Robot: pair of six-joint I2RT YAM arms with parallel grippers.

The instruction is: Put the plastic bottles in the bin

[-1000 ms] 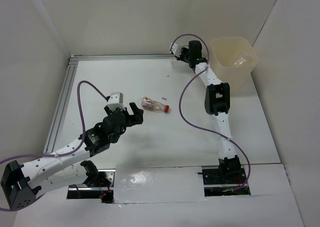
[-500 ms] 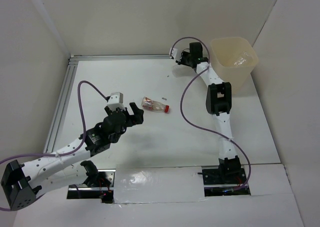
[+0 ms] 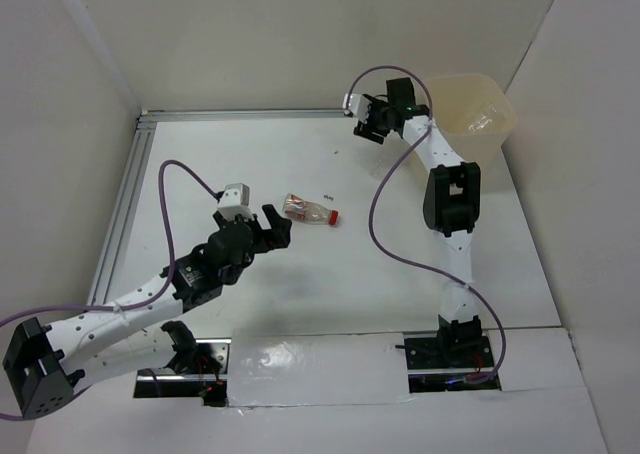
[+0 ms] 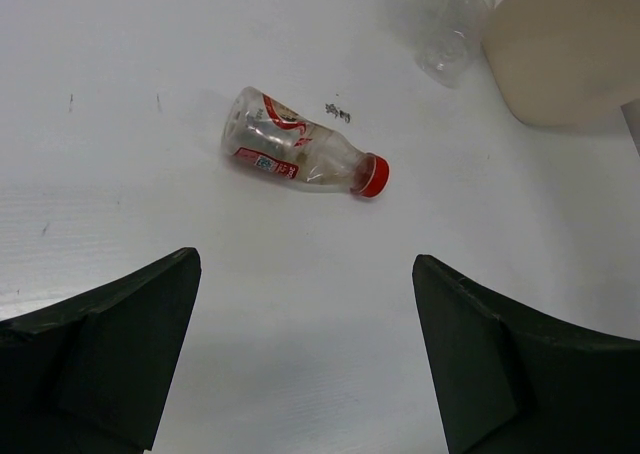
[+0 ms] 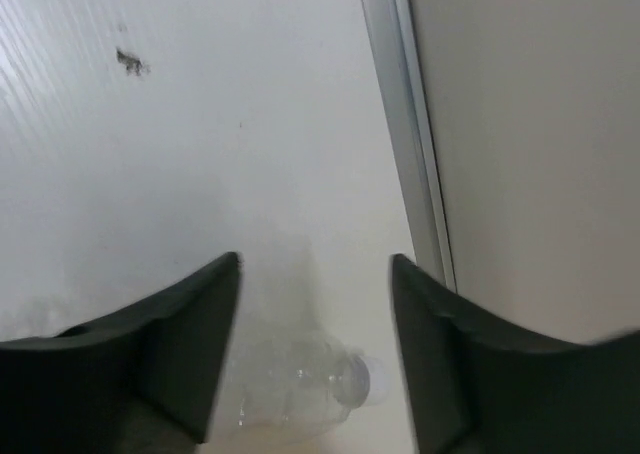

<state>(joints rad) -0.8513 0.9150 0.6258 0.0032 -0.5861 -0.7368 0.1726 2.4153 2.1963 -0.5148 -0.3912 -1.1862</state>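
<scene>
Only the wrist cameras are showing the clear bottle. From the right wrist it is lying blurred below the right end effector, whose fingers are standing apart. From the left wrist it is sitting just beside the bin. The overhead view is not making it out.

Since a second ago the right arm's elbow is leaning nearer the bin and its fingers are spreading. The red-capped bottle is staying on its side on the white desk. The left end effector is hovering near it, fully spread.

The bottle is crinkled and clear with a reddish label. The bin is showing smooth, cream, rounded walls.
</scene>
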